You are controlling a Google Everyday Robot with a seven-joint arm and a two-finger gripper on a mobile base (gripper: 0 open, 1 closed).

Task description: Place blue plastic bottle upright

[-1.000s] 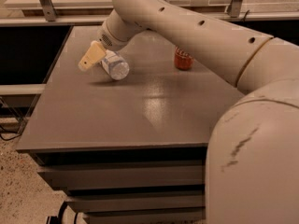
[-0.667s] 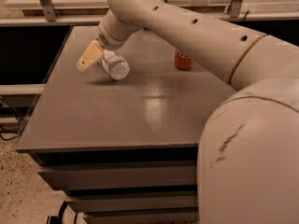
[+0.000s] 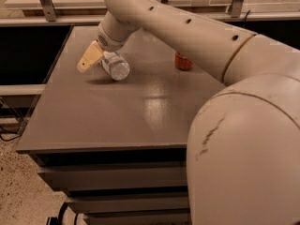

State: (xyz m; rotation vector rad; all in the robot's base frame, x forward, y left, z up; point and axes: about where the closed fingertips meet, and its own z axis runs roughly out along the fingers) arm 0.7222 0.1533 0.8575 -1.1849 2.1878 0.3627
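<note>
Camera view | gripper upper left, above table | jaws open beside blue plastic bottle, lying on table, base toward camera | step: reaching for bottle | next: grip it, turn it vertical, lower, release.

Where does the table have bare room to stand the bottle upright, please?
The table is bare across its front half, between the blue plastic bottle and the near edge. The far side is crowded: the gripper beside the bottle, the arm, the red can.

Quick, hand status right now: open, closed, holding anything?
Hand: open, holding nothing, beside the blue plastic bottle, over the far-left part of the table.
</note>
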